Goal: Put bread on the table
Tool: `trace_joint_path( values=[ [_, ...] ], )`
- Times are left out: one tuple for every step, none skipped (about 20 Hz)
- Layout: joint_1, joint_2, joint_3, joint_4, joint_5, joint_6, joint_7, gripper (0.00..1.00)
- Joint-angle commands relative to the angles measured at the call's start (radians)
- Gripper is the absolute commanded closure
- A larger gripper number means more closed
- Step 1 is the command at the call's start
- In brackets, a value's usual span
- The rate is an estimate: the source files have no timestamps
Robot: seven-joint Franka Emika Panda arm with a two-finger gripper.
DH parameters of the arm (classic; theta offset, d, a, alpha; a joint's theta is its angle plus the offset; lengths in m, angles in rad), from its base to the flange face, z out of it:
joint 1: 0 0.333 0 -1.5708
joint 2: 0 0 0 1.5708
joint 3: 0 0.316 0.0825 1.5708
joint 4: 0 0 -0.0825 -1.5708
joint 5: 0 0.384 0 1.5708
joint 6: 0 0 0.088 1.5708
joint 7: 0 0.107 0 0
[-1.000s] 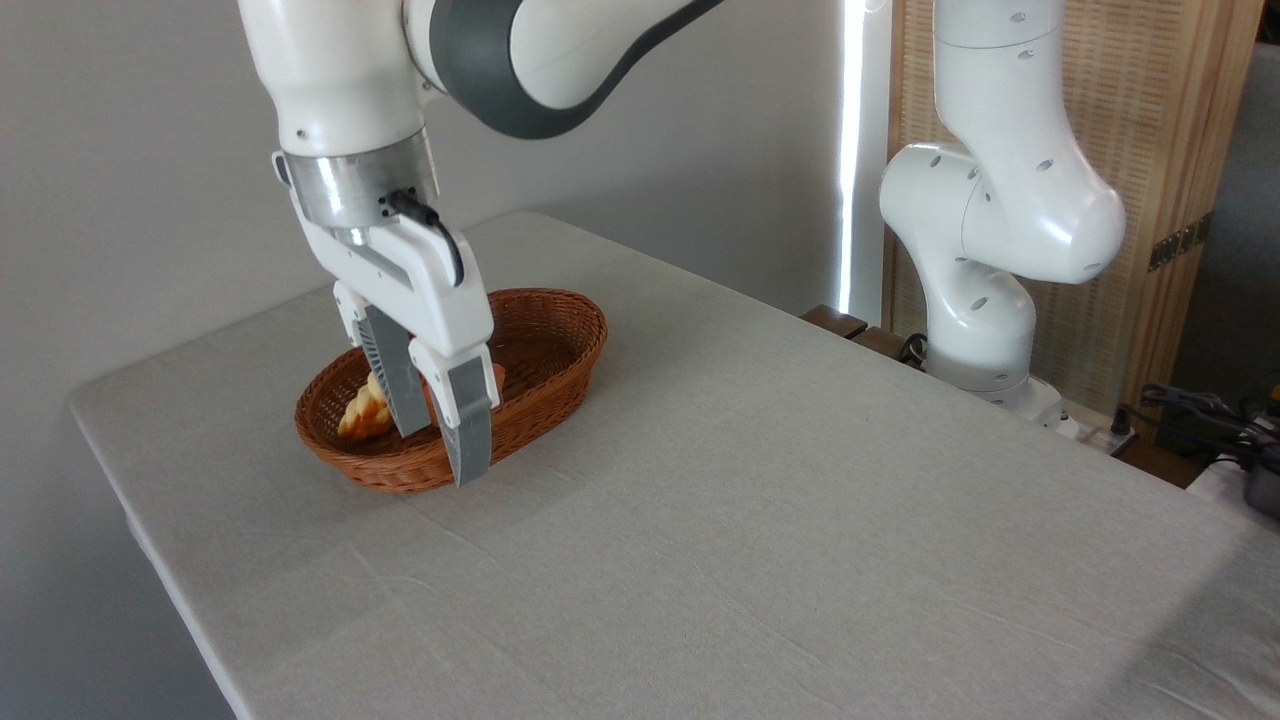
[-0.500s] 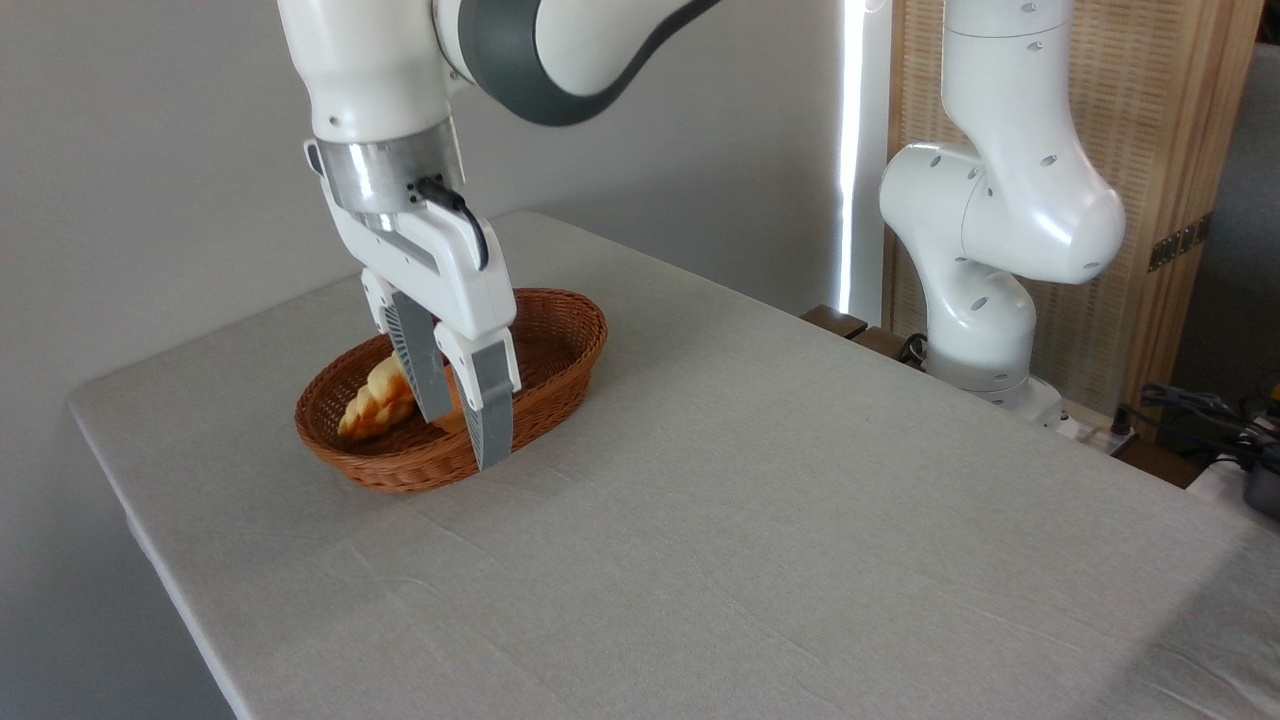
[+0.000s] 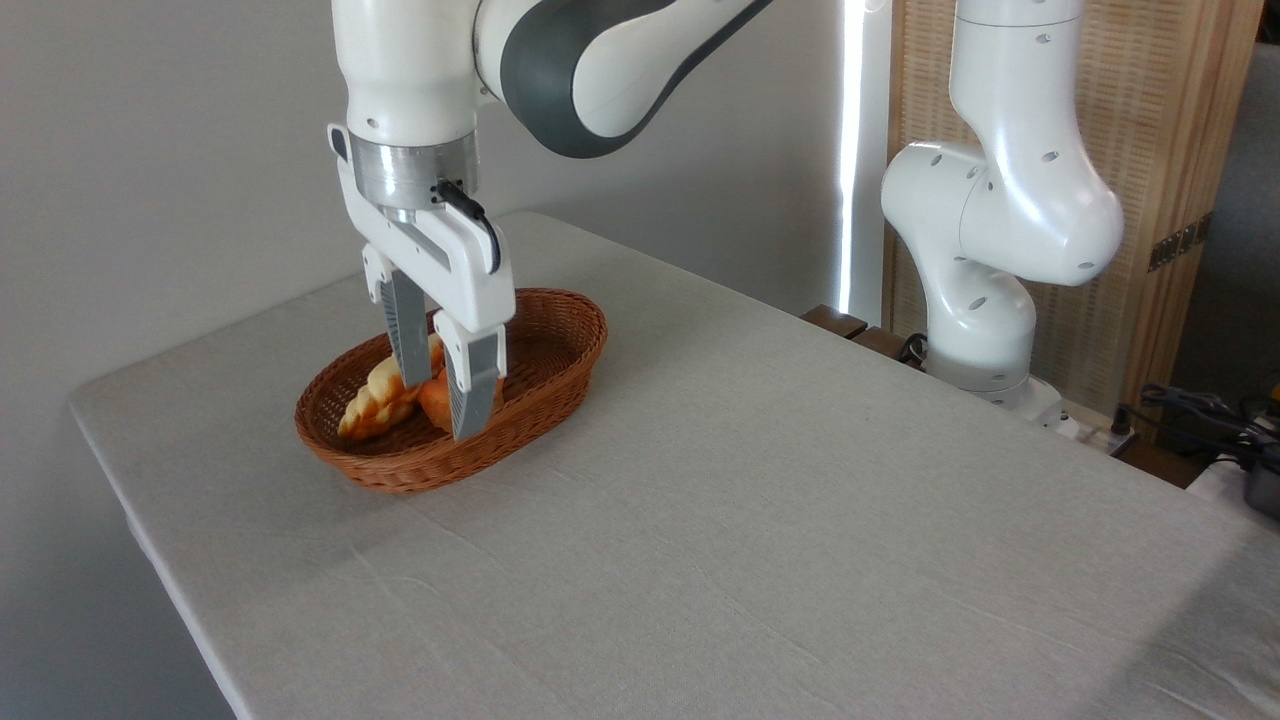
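Your gripper (image 3: 440,405) hangs jaws apart above the basket (image 3: 560,350), straddling the bun (image 3: 437,398) beside the bread (image 3: 378,403), not yet on it.

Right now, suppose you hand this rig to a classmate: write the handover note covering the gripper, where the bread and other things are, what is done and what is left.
Gripper: open, fingers pointing down above the wicker basket, holding nothing. One finger is in front of the round bun, the other is by the bread.
Bread: the pale twisted loaf lies in the left half of the basket, beside the bun.
Table: the grey cloth around the basket is bare.
Done: the gripper is over the basket, nothing lifted.
Left: centre on the twisted loaf, not the bun, close, lift it out, set it on the cloth.
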Motion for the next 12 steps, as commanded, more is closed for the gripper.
trace_joint_path(
  values=[
    [-0.084, -0.039, 0.005, -0.067, -0.070, 0.068, -0.052, 0.00],
    [-0.105, -0.038, 0.005, -0.072, -0.082, 0.091, -0.093, 0.00],
    [-0.125, -0.034, 0.005, -0.081, -0.087, 0.124, -0.135, 0.00],
    [-0.147, -0.031, 0.005, -0.092, -0.090, 0.155, -0.176, 0.00],
    [-0.160, -0.025, 0.003, -0.095, -0.090, 0.173, -0.208, 0.00],
    [-0.173, -0.013, 0.003, -0.095, -0.095, 0.178, -0.234, 0.00],
    [-0.197, 0.005, 0.003, -0.095, -0.108, 0.186, -0.256, 0.00],
    [-0.213, 0.019, 0.003, -0.095, -0.115, 0.213, -0.273, 0.00],
    [-0.225, 0.039, 0.003, -0.095, -0.115, 0.242, -0.288, 0.00],
    [-0.236, 0.056, 0.003, -0.095, -0.113, 0.259, -0.296, 0.00],
    [-0.240, 0.070, 0.003, -0.095, -0.113, 0.270, -0.296, 0.00],
    [-0.240, 0.079, 0.003, -0.094, -0.116, 0.282, -0.296, 0.00]
  ],
)
